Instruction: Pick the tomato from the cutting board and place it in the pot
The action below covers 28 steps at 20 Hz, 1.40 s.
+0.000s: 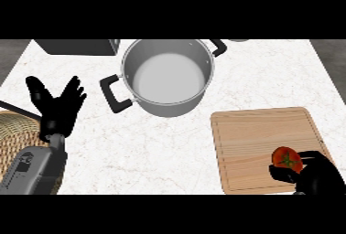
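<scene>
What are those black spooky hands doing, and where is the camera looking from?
The camera sits in a robot's head, looking down at a kitchen counter. The black shapes are its hands on grey arms. The left robot hand rests open at the left, fingers up, holding nothing. The right robot hand curls round a red tomato at the lower right of a wooden cutting board. Farther away stands a big metal pot, empty, with black handles. The tomato should go in there. At the left edge you can see part of a woven basket.

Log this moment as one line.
right hand: shut on red tomato | wooden cutting board: beneath | grey metal pot: empty | left hand: open
</scene>
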Available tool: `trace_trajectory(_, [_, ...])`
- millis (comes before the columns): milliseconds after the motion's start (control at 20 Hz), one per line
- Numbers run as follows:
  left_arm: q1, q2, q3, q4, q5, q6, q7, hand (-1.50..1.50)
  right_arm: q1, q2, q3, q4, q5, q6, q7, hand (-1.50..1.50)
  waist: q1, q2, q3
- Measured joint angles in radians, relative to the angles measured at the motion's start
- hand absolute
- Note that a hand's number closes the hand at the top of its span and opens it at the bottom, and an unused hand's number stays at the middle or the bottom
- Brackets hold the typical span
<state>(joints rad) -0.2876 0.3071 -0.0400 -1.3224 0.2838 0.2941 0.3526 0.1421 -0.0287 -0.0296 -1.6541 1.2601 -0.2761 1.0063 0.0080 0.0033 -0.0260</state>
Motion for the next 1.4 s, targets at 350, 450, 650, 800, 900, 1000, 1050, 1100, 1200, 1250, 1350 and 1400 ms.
trace_trajectory(350, [0.004,0.000,0.004,-0.003,-0.001,0.000,0.001,0.00,-0.008,0.009,0.016,-0.023,0.149,0.018,0.017,1.50,-0.003,0.000,0.000])
trace_trajectory(450, [-0.001,-0.001,0.001,0.000,-0.001,-0.003,0.008,0.00,0.009,0.017,0.082,-0.028,0.170,0.045,0.023,1.50,0.001,0.000,0.000])
trace_trajectory(650, [-0.006,-0.001,-0.003,0.006,-0.002,0.001,0.013,0.00,0.049,0.023,0.242,-0.054,0.197,0.105,0.032,1.50,0.004,-0.003,-0.002])
trace_trajectory(800, [0.000,0.000,0.001,0.007,-0.002,0.001,0.012,0.00,0.069,0.025,0.334,-0.118,0.250,0.129,0.044,1.50,-0.003,-0.008,-0.003])
trace_trajectory(900, [0.004,0.002,0.003,0.008,-0.002,0.004,0.013,0.00,0.061,0.025,0.384,-0.176,0.297,0.137,0.050,1.50,-0.007,-0.012,-0.003])
trace_trajectory(1000, [0.005,0.002,0.003,0.010,-0.002,0.006,0.012,0.00,0.035,0.025,0.427,-0.237,0.356,0.150,0.052,1.50,-0.009,-0.015,-0.004])
trace_trajectory(1050, [0.003,0.002,0.002,0.011,-0.002,0.006,0.013,0.00,0.015,0.025,0.449,-0.266,0.386,0.156,0.053,1.50,-0.008,-0.016,-0.005])
trace_trajectory(1100, [0.003,0.002,0.002,0.013,-0.003,0.006,0.014,0.00,-0.006,0.025,0.473,-0.295,0.413,0.158,0.053,1.50,-0.008,-0.017,-0.005])
trace_trajectory(1200, [0.000,0.002,0.000,0.017,-0.003,0.006,0.017,0.00,-0.051,0.026,0.510,-0.358,0.461,0.167,0.049,1.50,-0.006,-0.019,-0.006])
trace_trajectory(1250, [0.000,0.002,0.000,0.018,-0.003,0.004,0.015,0.00,-0.072,0.026,0.528,-0.382,0.488,0.173,0.048,1.50,-0.006,-0.019,-0.006])
trace_trajectory(1350, [-0.003,0.001,-0.001,0.019,-0.003,0.000,0.015,0.00,-0.120,0.026,0.568,-0.419,0.536,0.192,0.050,1.50,-0.004,-0.018,-0.007])
trace_trajectory(1400, [-0.005,0.001,-0.002,0.020,-0.003,-0.003,0.012,0.00,-0.142,0.026,0.585,-0.434,0.556,0.204,0.050,1.50,-0.002,-0.018,-0.007])
